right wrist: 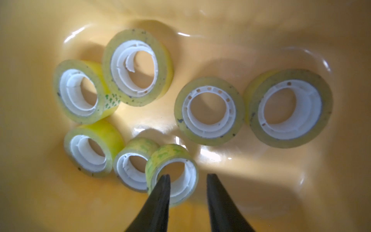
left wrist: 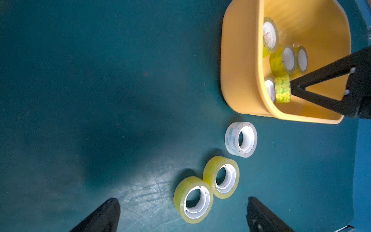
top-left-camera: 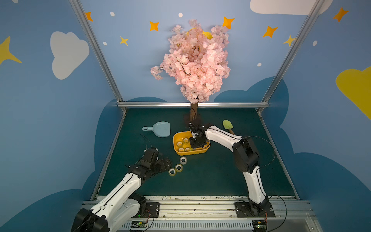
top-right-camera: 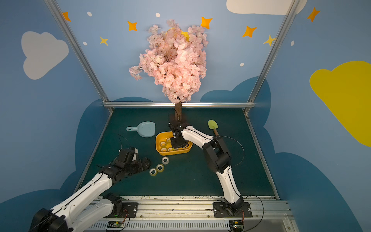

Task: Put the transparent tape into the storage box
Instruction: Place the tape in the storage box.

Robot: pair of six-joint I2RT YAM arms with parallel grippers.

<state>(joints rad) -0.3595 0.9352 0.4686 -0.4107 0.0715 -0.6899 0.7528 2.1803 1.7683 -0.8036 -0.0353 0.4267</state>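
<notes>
The storage box is an orange-yellow tub in mid-table, and several transparent tape rolls lie in it. My right gripper reaches down into it with its jaws apart. One fingertip is over the hole of a green-printed roll and the other is outside its rim. Three more tape rolls lie on the mat in front of the box. My left gripper is open just left of them, touching none.
A pale blue dustpan lies left of the box. Directly behind the box stands the brown trunk of a pink blossom tree. A green spatula lies to the back right. Metal frame rails border the green mat.
</notes>
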